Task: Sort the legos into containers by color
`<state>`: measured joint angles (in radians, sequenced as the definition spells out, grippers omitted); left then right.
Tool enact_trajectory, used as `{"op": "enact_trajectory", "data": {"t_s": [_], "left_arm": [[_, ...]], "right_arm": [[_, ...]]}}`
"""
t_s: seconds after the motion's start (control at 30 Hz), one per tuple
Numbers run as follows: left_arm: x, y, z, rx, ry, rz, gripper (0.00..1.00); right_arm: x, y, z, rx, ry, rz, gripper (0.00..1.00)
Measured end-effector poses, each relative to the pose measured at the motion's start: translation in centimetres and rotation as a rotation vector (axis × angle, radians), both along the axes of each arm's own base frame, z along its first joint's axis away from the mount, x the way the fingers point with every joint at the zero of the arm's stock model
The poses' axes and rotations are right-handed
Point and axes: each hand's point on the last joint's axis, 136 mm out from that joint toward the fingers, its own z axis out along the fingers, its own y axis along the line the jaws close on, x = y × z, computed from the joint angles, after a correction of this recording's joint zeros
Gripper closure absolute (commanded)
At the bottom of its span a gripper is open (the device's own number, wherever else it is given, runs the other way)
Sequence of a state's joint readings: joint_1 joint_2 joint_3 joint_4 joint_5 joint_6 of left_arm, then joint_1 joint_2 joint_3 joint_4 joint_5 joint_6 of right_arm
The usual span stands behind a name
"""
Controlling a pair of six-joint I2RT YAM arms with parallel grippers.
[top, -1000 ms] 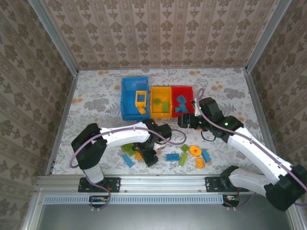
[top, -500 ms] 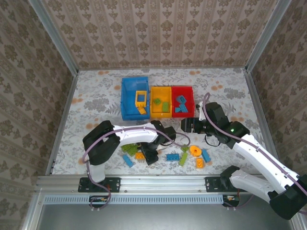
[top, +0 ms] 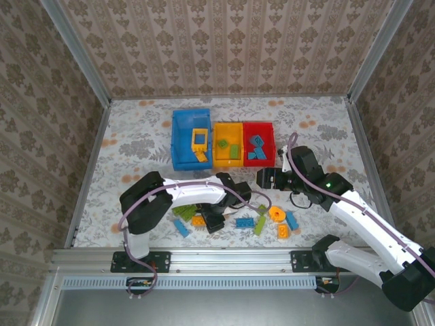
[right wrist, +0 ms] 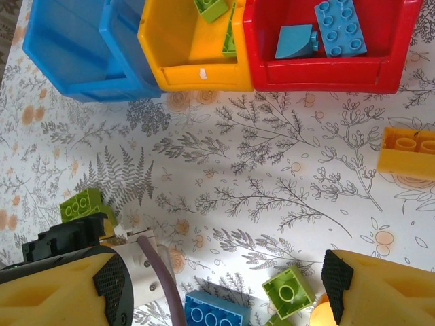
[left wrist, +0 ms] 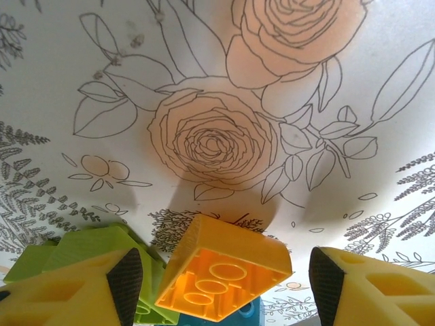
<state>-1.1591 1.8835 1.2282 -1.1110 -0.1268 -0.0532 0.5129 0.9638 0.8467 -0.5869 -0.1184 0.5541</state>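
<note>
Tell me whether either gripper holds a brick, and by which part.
Nothing is held. The left gripper stands open around an orange-yellow plastic brick, gaps showing on both sides; the right gripper is open above the floral-patterned table.

You have bare table (top: 132, 146) left of the bins (top: 228, 125) and behind them. Near the front edge, scattered bricks (top: 245, 222) and the left arm (top: 183, 192) block the middle.
</note>
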Motion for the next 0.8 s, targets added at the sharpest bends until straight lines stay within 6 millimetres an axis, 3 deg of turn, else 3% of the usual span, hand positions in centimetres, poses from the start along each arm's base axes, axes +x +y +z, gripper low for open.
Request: {"op": "enact_trajectory", "data": {"t_s": [0.2, 0.4, 0.53, 0.67, 0.8], "left_arm": [[-0.7, 0.4, -1.3, 0.039, 0.038, 0.033, 0.44], [-1.1, 0.2, -1.3, 0.028, 0.055, 0.061, 0.63], [-0.9, 0.2, -1.1, 0.025, 0.043, 0.065, 0.66], [1.3, -0.6, 0.1, -0.012, -0.027, 0.103, 0.67], [6.1, -3.0, 4.5, -0.174, -0.143, 0.214, 0.66]], "right_arm": [[0.0, 0.0, 0.0, 0.002, 0.002, 0.002, 0.21], [0.0, 0.0, 0.0, 0.002, 0.002, 0.001, 0.21], [0.0, 0.1, 0.0, 0.004, 0.003, 0.001, 0.22], [-0.1, 0.2, 0.0, 0.008, 0.005, 0.007, 0.22], [-0.2, 0.7, 0.6, 0.037, -0.007, 0.031, 0.24]]}}
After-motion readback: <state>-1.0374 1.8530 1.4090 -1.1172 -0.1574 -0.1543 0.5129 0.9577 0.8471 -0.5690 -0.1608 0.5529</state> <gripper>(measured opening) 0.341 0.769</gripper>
